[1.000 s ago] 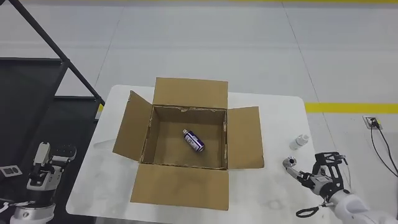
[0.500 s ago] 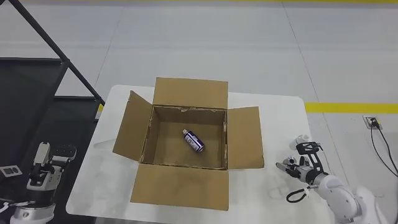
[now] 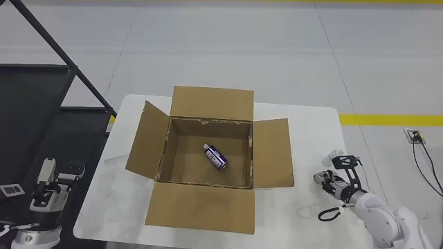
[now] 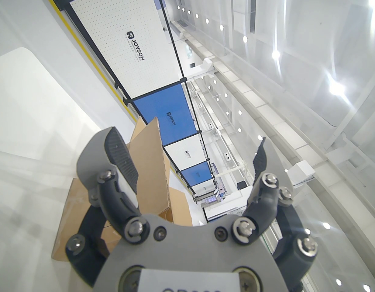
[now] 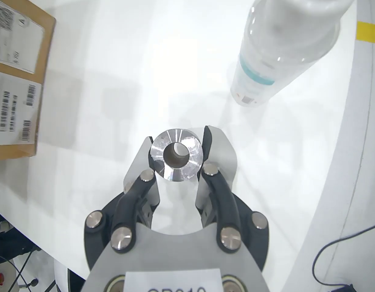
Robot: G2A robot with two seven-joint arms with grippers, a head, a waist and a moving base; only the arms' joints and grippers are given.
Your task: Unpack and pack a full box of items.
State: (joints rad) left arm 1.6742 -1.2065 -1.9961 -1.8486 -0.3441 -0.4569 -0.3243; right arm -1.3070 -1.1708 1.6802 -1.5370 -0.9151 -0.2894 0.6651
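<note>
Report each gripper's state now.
Left gripper: open, empty.
Right gripper: shut on a silver metal cylinder.

The right arm (image 3: 379,220) lay low at the near right, its wrist bent so that the right gripper (image 5: 177,153) pointed more sideways than down. Both of its fingers were closed against the sides of a small shiny metal cylinder (image 5: 190,161), held end-on between them. The left arm (image 3: 43,200) sat far off at the near left, well apart from the other, and the left gripper (image 4: 187,153) was tipped upward with its two ribbed fingers (image 4: 119,156) spread wide
</note>
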